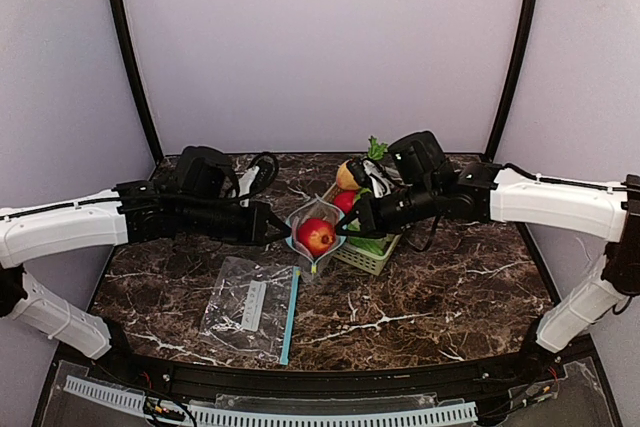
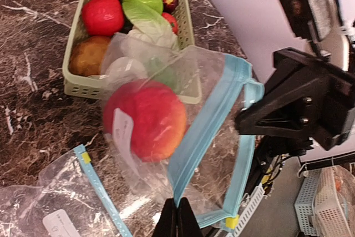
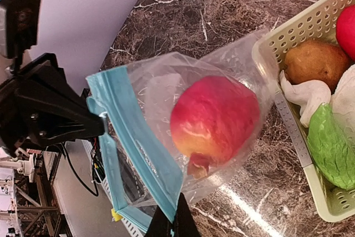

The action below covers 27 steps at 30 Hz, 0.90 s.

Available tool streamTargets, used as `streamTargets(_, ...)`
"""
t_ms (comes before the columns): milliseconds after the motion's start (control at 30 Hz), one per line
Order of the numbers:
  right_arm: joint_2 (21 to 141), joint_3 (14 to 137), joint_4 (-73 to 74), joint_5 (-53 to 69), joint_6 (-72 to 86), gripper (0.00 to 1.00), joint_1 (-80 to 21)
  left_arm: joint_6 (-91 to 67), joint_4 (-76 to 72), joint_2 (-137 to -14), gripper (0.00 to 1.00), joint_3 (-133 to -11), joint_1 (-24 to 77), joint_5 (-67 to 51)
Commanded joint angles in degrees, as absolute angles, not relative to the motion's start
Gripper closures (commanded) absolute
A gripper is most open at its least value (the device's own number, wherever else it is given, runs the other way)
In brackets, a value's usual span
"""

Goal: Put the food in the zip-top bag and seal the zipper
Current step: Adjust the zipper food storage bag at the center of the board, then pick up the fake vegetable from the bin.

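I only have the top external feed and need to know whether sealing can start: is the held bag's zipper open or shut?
Observer: Open. In the left wrist view the blue zipper of the bag gapes between its two strips, with the red fruit inside.
Operator: Do both claws have the rim?
Observer: Yes. The left claw is shut on one end of the zipper, and the right claw is shut on the other end.
Operator: Any food in the basket that I can't see?
Observer: Yes. The right wrist view shows a brown potato lying in the basket.
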State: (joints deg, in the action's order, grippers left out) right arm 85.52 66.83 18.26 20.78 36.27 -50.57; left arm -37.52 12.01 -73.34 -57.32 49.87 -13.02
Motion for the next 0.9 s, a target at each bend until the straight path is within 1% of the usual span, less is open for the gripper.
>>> streamTargets(0, 84.36, 68.61, 18.41, 21.51, 36.13, 1.00, -50.34, -31.95, 21.02, -75.60, 0.99, -60.32, 49.46, -5.27)
streamTargets(67, 84.44, 68.33, 18.19, 21.24, 36.13, 1.00, -50.34, -31.05, 22.11, -76.94, 0.99, -61.31, 49.46, -5.14)
streamTargets(367, 87.34, 68.53, 18.16, 21.90, 36.65, 1.00, -50.36, -28.87, 22.00, -78.33, 0.99, -63.38, 48.74, -13.42)
streamTargets(433, 86.96, 69.00, 19.15, 20.17, 35.93, 0.88, -50.36, -28.53, 22.55, -77.99, 0.99, -63.38, 47.37, -15.62)
streamTargets(500, 86.17, 69.71, 20.47, 17.91, 34.92, 0.70, -50.36, -28.18, 22.70, -77.47, 0.99, -62.67, 45.18, -17.85)
streamTargets(533, 85.66, 70.15, 21.38, 16.52, 34.32, 0.63, -50.36, -27.93, 22.99, -77.42, 0.99, -62.40, 43.70, -18.64)
streamTargets(633, 84.24, 72.01, 25.34, 11.00, 31.93, 0.47, -50.23, -25.28, 24.74, -79.24, 0.99, -62.41, 41.10, -24.06)
streamTargets(700, 83.52, 73.58, 28.34, 7.54, 30.34, 0.40, -49.83, -22.74, 26.60, -81.35, 0.99, -63.19, 39.87, -26.58)
streamTargets(867, 83.15, 76.55, 35.52, -1.54, 26.60, 0.29, -48.03, -16.38, 30.73, -86.05, 0.99, -66.67, 38.14, -27.65)
